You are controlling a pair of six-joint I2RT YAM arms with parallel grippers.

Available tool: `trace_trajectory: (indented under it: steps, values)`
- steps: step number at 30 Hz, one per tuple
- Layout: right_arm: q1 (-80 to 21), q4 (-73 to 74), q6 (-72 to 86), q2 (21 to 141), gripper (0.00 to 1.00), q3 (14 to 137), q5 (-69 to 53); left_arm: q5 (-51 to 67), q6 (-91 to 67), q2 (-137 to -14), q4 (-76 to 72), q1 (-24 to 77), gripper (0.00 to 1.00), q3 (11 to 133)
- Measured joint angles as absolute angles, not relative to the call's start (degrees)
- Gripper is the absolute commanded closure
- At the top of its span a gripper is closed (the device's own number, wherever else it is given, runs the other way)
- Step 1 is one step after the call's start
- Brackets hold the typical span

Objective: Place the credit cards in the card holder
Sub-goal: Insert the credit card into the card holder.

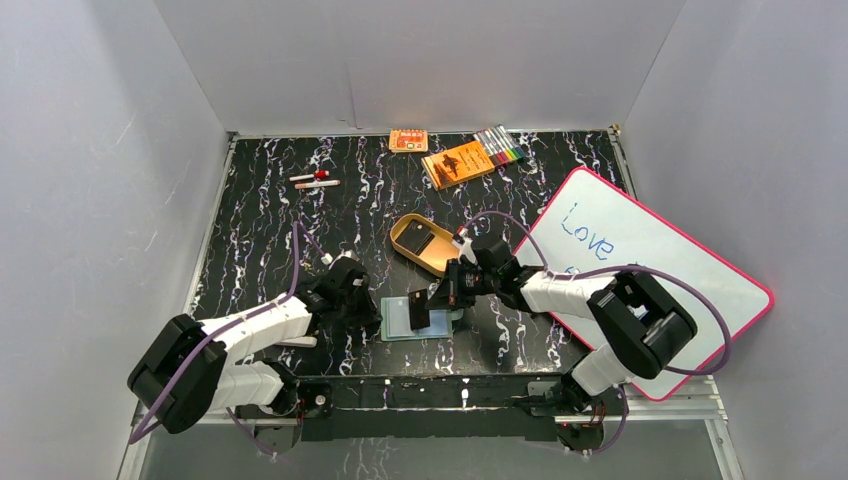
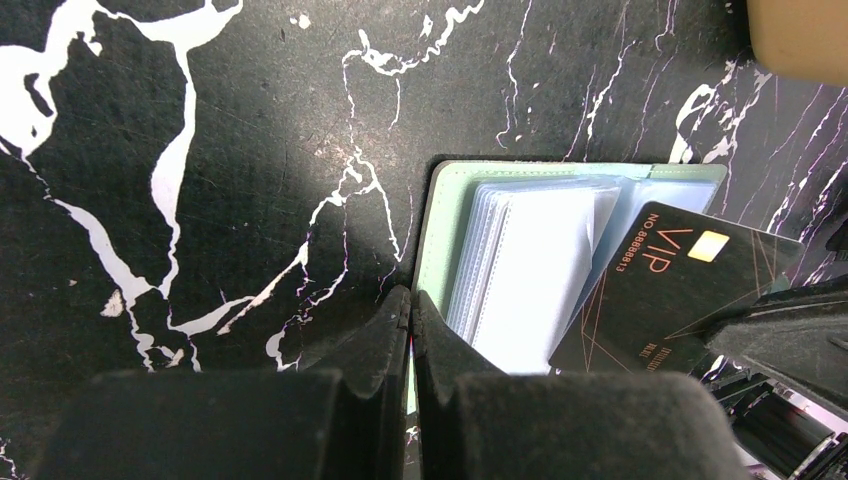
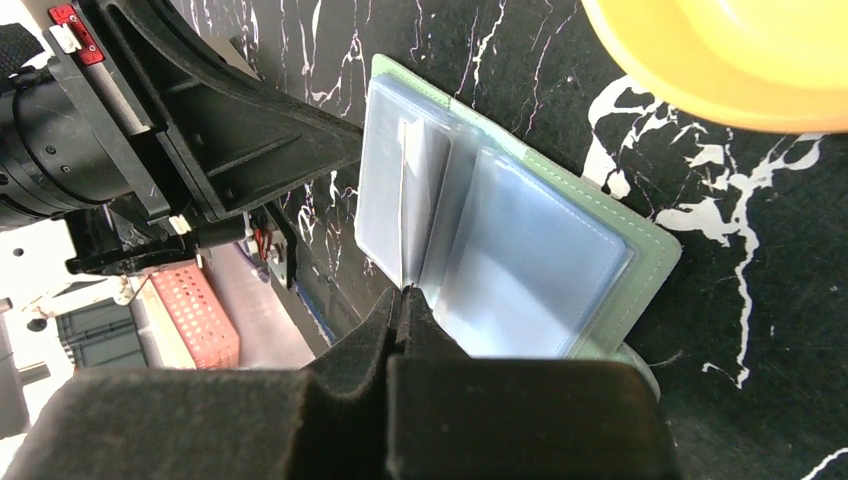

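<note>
Down near the front edge of the desk (image 1: 260, 230), between the two arms, the card holder (image 2: 520, 260) is lying open and flat, green cover down, with its clear sleeves fanned up in the middle. Left end effector (image 2: 411, 305) has its fingers pressed tight together, tips sitting right at the holder's left edge. They're touching the green border as far as I can make out, though I couldn't say how hard it's leaning on it. Right end effector (image 1: 432, 305) is on the other side, also squeezed tight, and it's pinching one of the credit cards (image 2: 680, 290), a black one with VIP and a little gold chip on it. That card is tilted, hanging over the right half of the holder with one corner lying across the sleeves, not tucked into any pocket that I can see. Just behind the holder there's a tan oval tray (image 1: 437, 265) with another dark card (image 1: 428, 243) lying inside. Off to the right a pink-framed whiteboard (image 1: 650, 270) with "Love" scribbled in blue lies at an angle, the right arm's elbow over it. Way at the back: an orange booklet (image 1: 458, 163), a pack of coloured markers (image 1: 500, 148) just beside it, a small orange box (image 1: 408, 140), and over to the left two loose pens (image 1: 314, 180).
</note>
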State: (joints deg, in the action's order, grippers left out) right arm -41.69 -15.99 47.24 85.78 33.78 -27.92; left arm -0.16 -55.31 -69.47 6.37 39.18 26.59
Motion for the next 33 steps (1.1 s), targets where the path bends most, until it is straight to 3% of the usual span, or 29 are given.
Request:
trace_trajectory:
  steps: [33]
  values:
    - [-40.07, -22.74, 53.69, 86.54, 1.00, 28.23, -29.41, -0.23, -56.14, -69.25, 5.37, 39.18, 1.00, 25.96]
